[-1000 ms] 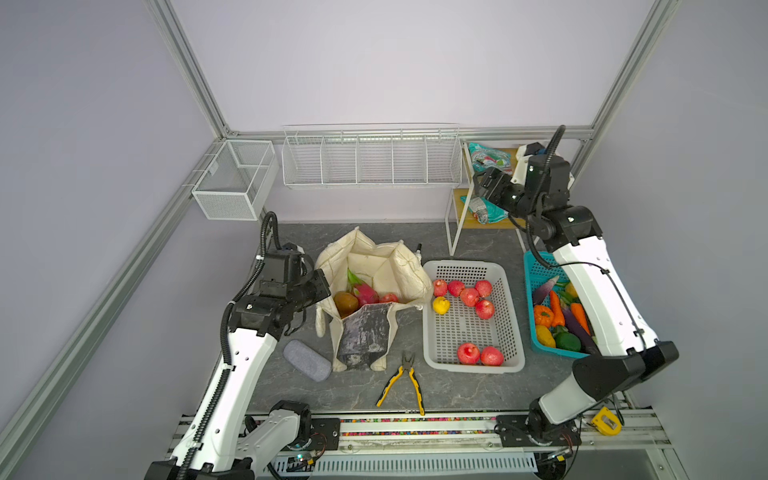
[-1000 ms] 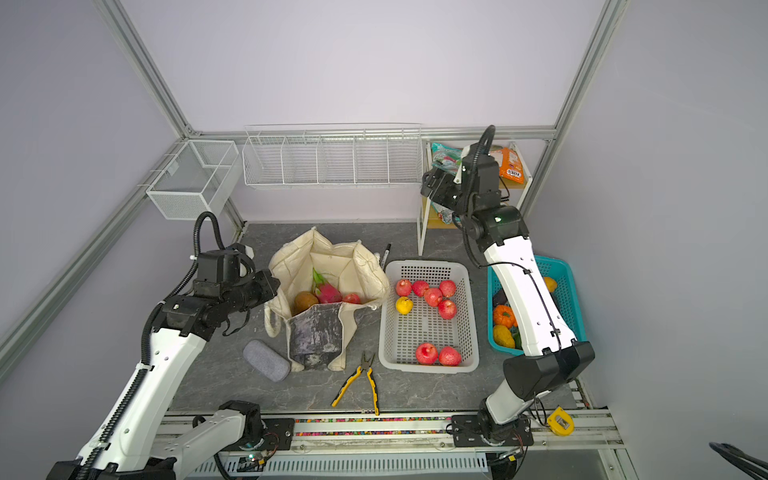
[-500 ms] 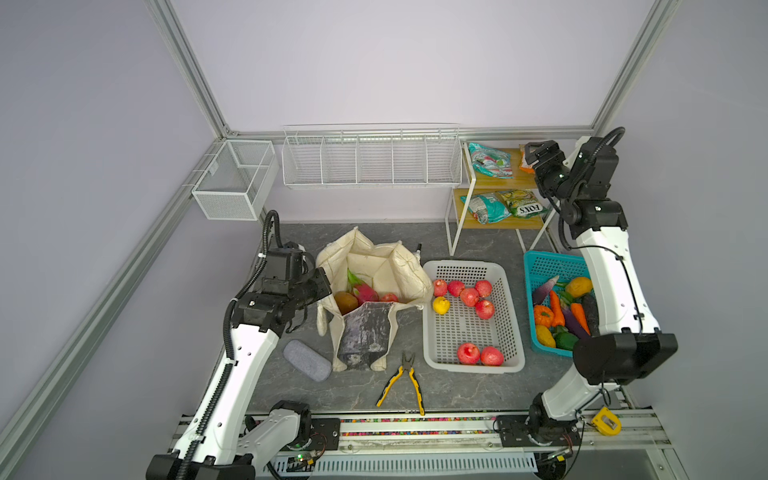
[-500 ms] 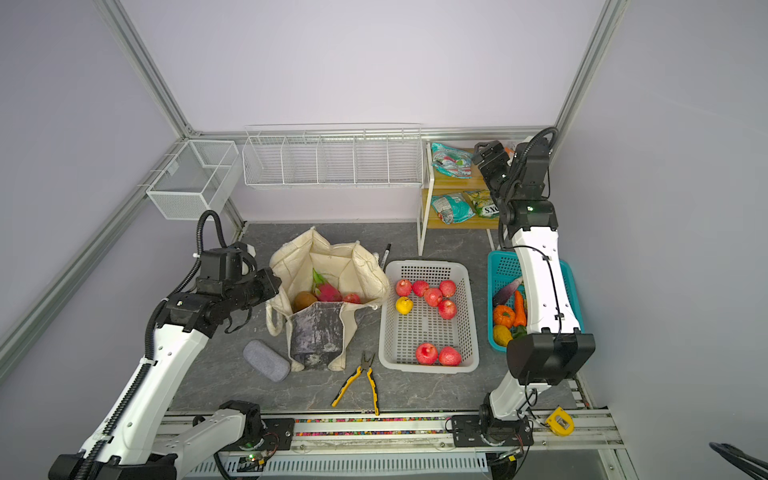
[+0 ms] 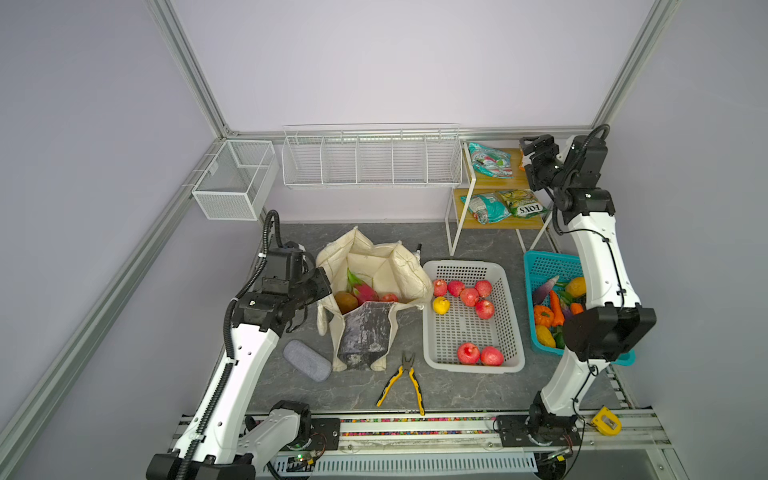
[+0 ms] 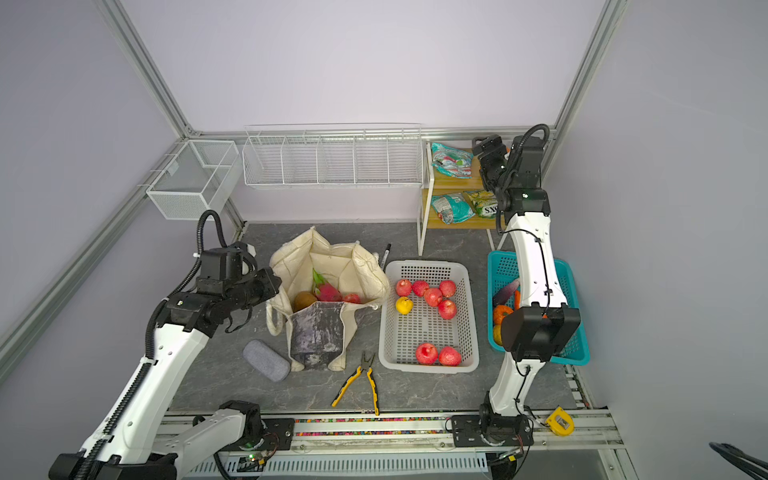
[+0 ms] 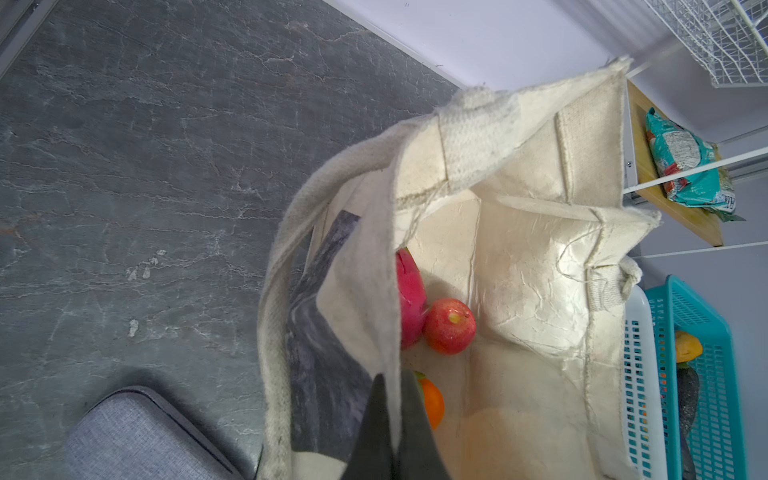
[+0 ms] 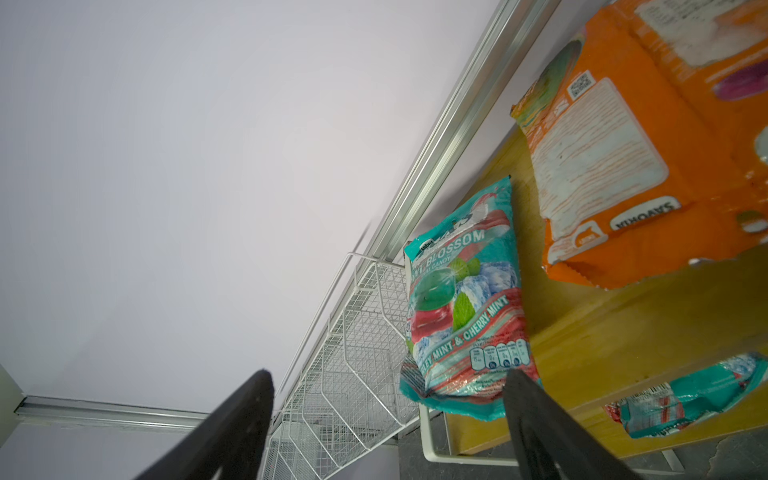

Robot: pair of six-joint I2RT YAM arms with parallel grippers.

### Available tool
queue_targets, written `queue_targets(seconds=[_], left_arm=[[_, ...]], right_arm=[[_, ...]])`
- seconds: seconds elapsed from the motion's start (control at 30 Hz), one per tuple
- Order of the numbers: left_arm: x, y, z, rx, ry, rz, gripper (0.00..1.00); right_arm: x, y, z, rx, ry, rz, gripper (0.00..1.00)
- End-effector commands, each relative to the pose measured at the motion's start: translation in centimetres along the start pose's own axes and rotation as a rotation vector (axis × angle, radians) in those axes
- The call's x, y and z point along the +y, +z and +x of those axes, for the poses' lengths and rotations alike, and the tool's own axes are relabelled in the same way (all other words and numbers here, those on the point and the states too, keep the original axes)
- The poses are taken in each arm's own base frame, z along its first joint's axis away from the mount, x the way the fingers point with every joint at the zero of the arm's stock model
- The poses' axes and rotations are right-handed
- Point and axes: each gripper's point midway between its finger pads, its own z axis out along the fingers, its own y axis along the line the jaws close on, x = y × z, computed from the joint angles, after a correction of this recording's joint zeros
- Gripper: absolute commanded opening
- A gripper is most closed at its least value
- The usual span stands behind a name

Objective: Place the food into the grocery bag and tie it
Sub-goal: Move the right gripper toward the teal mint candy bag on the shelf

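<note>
Hazards: bag (image 5: 365, 332), open beside white basket (image 5: 463, 264), rim pinched tight in left gripper (image 7: 394, 378), may sag shut if cloth slips; right gripper (image 8: 388, 374), fingers wide near teal packet (image 8: 465, 307) on shelf (image 8: 602, 332), may nudge it off.

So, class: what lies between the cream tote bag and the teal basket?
The white basket, holding red apples and one yellow fruit, sits between the tote bag and teal basket; both top views show it.
</note>
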Motion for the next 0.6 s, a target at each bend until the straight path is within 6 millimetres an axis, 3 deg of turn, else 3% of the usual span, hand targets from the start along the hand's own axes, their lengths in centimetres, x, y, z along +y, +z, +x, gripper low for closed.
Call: queue_targets(seconds=[0.0,0.13,0.57], left_arm=[[-0.9,-0.7,-1.0,-0.034,0.007,0.024,0.0],[-0.8,-1.0,-1.0,-0.039,0.006,0.021,0.0],[-0.4,-1.5,-0.7,-0.051,0.0,0.013,0.0]], right_arm=[[-1.0,0.8,0.5,0.037,0.052,0.017,0.94],[-2.1,1.2,0.5,0.034,0.066,0.052,1.0],[-5.0,3.2,0.8,0.051,0.133,0.114,0.86]])
